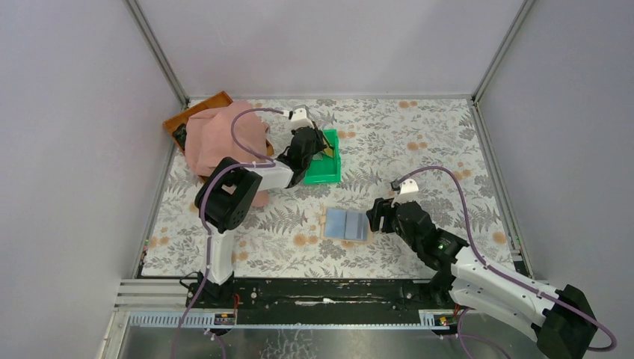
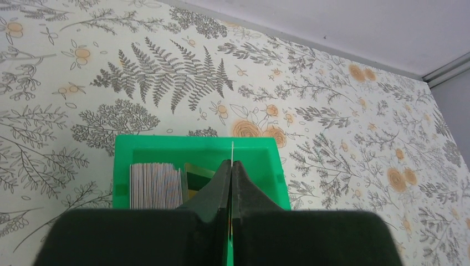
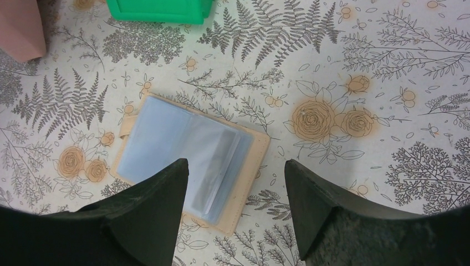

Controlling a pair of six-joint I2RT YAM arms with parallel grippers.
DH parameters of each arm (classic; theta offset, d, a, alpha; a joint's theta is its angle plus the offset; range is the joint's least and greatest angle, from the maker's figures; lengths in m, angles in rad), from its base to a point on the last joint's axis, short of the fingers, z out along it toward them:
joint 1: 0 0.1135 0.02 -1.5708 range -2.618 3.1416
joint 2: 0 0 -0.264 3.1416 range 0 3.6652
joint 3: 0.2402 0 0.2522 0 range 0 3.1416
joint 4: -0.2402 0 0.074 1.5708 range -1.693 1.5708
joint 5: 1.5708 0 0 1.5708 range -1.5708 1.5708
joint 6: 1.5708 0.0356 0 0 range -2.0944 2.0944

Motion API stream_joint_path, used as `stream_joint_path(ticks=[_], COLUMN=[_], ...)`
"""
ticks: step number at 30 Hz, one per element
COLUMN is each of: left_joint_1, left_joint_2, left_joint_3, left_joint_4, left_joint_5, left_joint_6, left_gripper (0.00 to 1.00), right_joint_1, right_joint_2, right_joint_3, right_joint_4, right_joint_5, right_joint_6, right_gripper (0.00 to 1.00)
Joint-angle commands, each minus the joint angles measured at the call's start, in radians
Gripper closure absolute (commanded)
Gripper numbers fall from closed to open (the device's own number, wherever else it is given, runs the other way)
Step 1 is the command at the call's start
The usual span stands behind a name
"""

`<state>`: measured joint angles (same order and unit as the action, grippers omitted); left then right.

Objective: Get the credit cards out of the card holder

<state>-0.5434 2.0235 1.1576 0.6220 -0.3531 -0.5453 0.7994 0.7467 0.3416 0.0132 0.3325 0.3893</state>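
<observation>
Left gripper (image 2: pixel 232 166) hung over the green plastic bin (image 2: pixel 194 141) with a card, while the card holder (image 3: pixel 188 166) lay open.

The left claw's fingers were pressed together on a thin pale card (image 2: pixel 233 148), seen edge-on, above the far-left bin. Inside the bin lay credit cards (image 2: pixel 156 185): a grey striped one and, beside it, a yellow one with a dark band. The tan-edged, pale blue folding card holder lay spread flat on the floral table (image 3: pixel 388 83) in the middle, well apart from the bin. The right gripper (image 3: pixel 234 166) hovered just over the holder's near-right side, fingers wide apart, gripping nothing. By my reading, most of the job was done. A darker grey shape in one clear sleeve suggested at least one card left to pull, though I could not be sure.
</observation>
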Motion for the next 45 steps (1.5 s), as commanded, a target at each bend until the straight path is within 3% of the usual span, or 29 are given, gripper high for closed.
stream_joint_path(ticks=[1, 6, 8, 11, 15, 17, 20, 23, 25, 33, 35, 38, 45], left_joint_1=[-0.006, -0.004, -0.004, -0.004, -0.004, -0.004, -0.004, -0.004, -0.006, -0.010, -0.009, -0.010, -0.025], left_joint_2=[0.022, 0.040, 0.040, 0.038, 0.028, 0.013, -0.019, -0.031, -0.030, -0.072, -0.076, -0.051, 0.034], left_joint_3=[0.047, 0.062, 0.063, 0.065, 0.065, 0.057, 0.040, 0.085, 0.131, 0.152, 0.170, 0.246, 0.391], left_joint_4=[-0.008, -0.029, -0.038, -0.055, -0.073, -0.076, -0.072, -0.156, -0.229, -0.319, -0.351, -0.456, -0.633], left_joint_5=[-0.053, -0.048, -0.047, -0.046, -0.045, -0.057, -0.068, -0.021, 0.021, 0.057, 0.070, 0.104, 0.067], left_joint_6=[0.046, 0.030, 0.026, 0.025, 0.031, 0.032, 0.046, 0.039, 0.014, -0.047, -0.063, -0.116, -0.152], left_gripper=[1.00, 0.92, 0.85, 0.64, 0.49, 0.47, 0.51, 0.72, 0.79, 0.80, 0.85, 1.00, 1.00], right_joint_1=[0.000, 0.000, -0.001, -0.002, -0.002, -0.002, -0.004, -0.003, -0.003, -0.005, -0.006, -0.007, -0.008], right_joint_2=[0.012, 0.019, 0.016, 0.014, 0.011, 0.009, 0.003, 0.001, 0.003, -0.008, -0.011, -0.008, -0.023], right_joint_3=[0.025, 0.022, 0.019, 0.013, 0.009, 0.007, 0.004, 0.001, -0.002, -0.016, -0.014, -0.013, -0.018], right_joint_4=[0.059, 0.060, 0.063, 0.063, 0.068, 0.068, 0.070, 0.073, 0.077, 0.077, 0.079, 0.079, 0.069], right_joint_5=[0.036, 0.039, 0.037, 0.035, 0.034, 0.034, 0.033, 0.033, 0.032, 0.033, 0.033, 0.036, 0.040], right_joint_6=[-0.018, -0.018, -0.018, -0.018, -0.017, -0.015, -0.014, -0.011, -0.010, -0.001, 0.000, -0.002, 0.006], right_gripper=[0.28, 0.28, 0.28, 0.28, 0.28, 0.28, 0.28, 0.28, 0.29, 0.30, 0.30, 0.30, 0.30])
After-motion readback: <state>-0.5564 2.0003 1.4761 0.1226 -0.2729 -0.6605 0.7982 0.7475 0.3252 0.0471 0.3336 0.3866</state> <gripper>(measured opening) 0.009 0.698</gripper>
